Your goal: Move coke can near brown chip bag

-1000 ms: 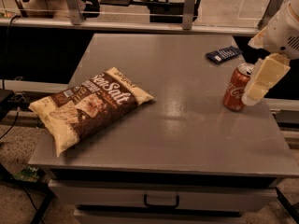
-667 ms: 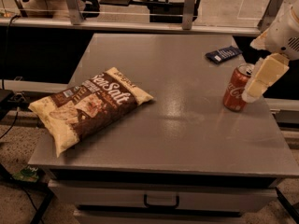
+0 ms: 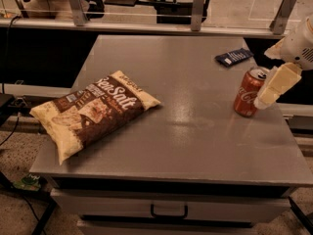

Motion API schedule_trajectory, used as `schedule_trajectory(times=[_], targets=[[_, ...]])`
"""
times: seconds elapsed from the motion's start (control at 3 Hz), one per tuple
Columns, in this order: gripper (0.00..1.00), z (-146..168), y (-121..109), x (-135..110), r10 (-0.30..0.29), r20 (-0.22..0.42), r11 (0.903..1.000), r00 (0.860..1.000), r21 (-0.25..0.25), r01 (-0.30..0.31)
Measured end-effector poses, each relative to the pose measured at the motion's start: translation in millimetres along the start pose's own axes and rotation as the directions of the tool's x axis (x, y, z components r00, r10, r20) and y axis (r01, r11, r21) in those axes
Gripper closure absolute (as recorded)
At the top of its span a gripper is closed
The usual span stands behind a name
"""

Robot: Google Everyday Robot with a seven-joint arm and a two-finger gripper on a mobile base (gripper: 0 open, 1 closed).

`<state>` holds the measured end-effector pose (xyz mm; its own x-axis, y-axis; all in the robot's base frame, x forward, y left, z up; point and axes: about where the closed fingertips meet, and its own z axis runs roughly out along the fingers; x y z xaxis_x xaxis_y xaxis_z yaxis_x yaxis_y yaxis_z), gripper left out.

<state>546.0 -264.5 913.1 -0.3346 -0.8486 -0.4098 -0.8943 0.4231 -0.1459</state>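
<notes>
The coke can stands upright on the grey table near its right edge. It is red with white script and a silver top. My gripper, cream-coloured, reaches in from the right edge of the view. It sits right against the can's right side at can height. The brown chip bag lies flat near the table's front left corner, far to the left of the can. It is cream and dark brown with "Sea Salt" lettering.
A flat dark blue packet lies at the back right of the table, behind the can. A metal rail with posts runs behind the table. A drawer handle shows below the table's front edge.
</notes>
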Motion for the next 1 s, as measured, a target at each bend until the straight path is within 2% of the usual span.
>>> schedule_trajectory(times=[0.33, 1.0], targets=[[0.18, 5.8, -0.3, 1.1, 0.001, 0.02, 1.0, 1.0, -0.009, -0.001], [0.65, 2.8, 7.7, -11.7, -0.018, 0.063, 0.9992, 0.998, -0.034, 0.02]])
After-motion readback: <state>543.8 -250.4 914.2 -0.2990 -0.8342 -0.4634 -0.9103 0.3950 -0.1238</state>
